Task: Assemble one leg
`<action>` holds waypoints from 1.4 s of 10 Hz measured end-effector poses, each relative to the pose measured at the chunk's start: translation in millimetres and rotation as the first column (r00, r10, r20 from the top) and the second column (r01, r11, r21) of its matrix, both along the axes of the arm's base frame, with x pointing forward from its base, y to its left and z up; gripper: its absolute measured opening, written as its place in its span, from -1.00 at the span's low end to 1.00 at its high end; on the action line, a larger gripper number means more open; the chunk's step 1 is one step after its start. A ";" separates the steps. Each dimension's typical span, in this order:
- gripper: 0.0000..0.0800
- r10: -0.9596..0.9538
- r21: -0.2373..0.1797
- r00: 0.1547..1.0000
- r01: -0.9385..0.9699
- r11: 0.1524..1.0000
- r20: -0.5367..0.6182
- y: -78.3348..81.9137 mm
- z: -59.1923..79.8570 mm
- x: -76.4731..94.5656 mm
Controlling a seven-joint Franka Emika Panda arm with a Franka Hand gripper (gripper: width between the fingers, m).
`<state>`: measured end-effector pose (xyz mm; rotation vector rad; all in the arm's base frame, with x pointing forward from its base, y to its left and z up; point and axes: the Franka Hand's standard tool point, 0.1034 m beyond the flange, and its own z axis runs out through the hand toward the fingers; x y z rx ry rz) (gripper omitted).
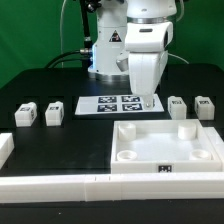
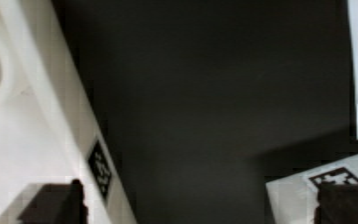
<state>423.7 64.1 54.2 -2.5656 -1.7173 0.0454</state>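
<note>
Cataloguing: leg (image 1: 178,107), a small stiff white plastic block, probably light and slick, near the counter (image 1: 70,135) edge on the exterior view's right, just beside a twin leg (image 1: 204,107). Best hold: opposite flat faces. Gripper (image 1: 149,101) hovers by the marker board (image 1: 112,104); the fingers (image 1: 150,98) are open. Bare counter lies between.

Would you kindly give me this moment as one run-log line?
gripper: open, empty | legs: four loose on table | square panel: no leg fitted

Marker board (image 1: 108,104) frame ctr. 2 legs (image 1: 54,113) left of it, 2 legs (image 1: 178,107) right. Square panel (image 1: 135,166) lower right; long bar (image 1: 50,186) btm edge.
</note>
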 end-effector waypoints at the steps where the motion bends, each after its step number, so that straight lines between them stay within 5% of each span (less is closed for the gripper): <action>1: 0.62 -0.117 -0.006 0.993 0.117 0.993 -0.003 0.4 0.0 -0.1; 4: 0.62 -0.512 -0.019 0.859 0.512 0.859 -0.028 0.0 -4.7 -10.9; 9: 0.62 -0.937 -0.088 0.346 0.933 0.350 -0.052 28.3 -3.5 -26.2; 14: 0.62 -0.936 -0.087 0.348 0.932 0.352 -0.052 92.6 -1.1 -44.3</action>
